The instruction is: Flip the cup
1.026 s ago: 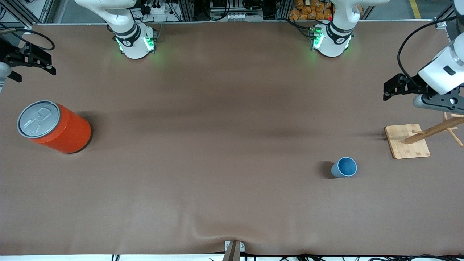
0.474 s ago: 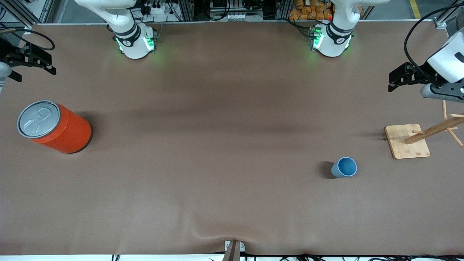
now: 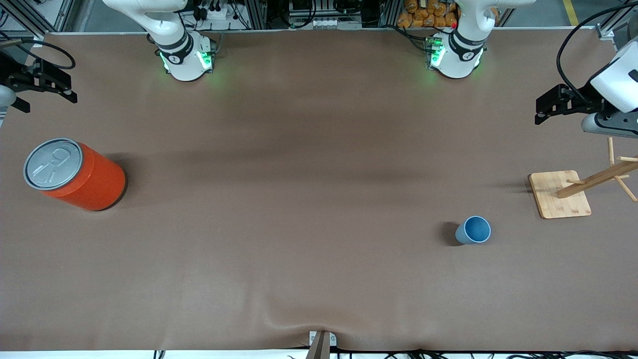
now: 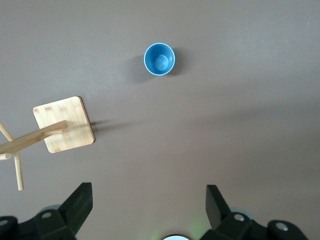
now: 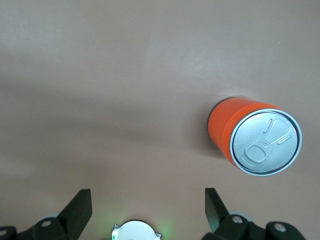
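Observation:
The small light-blue cup [image 3: 473, 230] stands upright with its mouth up on the brown table, toward the left arm's end and nearer the front camera than the wooden stand. It also shows in the left wrist view [image 4: 159, 59]. My left gripper [image 3: 546, 107] is open and empty, held high over the table's end above the wooden stand; its fingers [image 4: 80, 202] frame bare table in the left wrist view. My right gripper [image 3: 47, 85] is open and empty, up over the right arm's end of the table above the orange can.
A large orange can [image 3: 75, 174] with a grey pull-tab lid stands at the right arm's end, also in the right wrist view [image 5: 255, 140]. A wooden stand with pegs on a square base [image 3: 559, 194] sits beside the cup, also in the left wrist view [image 4: 64, 125].
My left gripper has risen and drawn away toward the table's end, off the wooden stand. The cup, the can and the right arm have not moved.

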Action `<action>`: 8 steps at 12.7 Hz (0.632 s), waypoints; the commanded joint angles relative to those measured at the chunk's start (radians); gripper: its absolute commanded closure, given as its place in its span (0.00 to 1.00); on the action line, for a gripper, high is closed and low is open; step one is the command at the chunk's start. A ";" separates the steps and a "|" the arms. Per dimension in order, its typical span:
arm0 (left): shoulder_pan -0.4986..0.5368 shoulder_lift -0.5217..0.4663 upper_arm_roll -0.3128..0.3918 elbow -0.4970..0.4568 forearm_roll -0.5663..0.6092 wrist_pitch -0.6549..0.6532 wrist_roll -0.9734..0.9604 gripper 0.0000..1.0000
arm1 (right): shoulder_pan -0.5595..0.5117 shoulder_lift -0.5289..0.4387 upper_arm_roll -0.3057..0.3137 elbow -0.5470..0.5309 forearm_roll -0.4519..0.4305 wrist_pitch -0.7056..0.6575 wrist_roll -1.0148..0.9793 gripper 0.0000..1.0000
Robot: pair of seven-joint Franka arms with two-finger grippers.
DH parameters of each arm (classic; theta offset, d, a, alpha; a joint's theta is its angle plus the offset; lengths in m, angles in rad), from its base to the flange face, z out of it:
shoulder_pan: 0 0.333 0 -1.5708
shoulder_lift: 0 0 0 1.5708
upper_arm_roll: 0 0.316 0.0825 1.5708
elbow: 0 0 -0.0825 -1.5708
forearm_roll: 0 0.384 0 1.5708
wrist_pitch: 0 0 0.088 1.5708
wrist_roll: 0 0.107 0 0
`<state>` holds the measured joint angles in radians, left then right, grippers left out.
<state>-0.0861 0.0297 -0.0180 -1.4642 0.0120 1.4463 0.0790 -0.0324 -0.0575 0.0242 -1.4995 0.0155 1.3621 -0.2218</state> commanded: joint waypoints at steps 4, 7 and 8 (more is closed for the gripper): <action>0.045 -0.014 -0.007 0.013 -0.009 -0.083 0.001 0.00 | -0.012 0.011 0.003 0.021 0.011 -0.017 -0.008 0.00; 0.045 -0.014 -0.005 0.012 -0.007 -0.072 0.002 0.00 | -0.012 0.011 0.003 0.021 0.012 -0.014 -0.008 0.00; 0.045 -0.014 -0.007 0.012 -0.007 -0.069 0.002 0.00 | -0.014 0.011 0.003 0.021 0.012 -0.014 -0.008 0.00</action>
<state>-0.0493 0.0267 -0.0166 -1.4607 0.0119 1.3854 0.0791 -0.0325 -0.0565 0.0235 -1.4995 0.0155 1.3602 -0.2218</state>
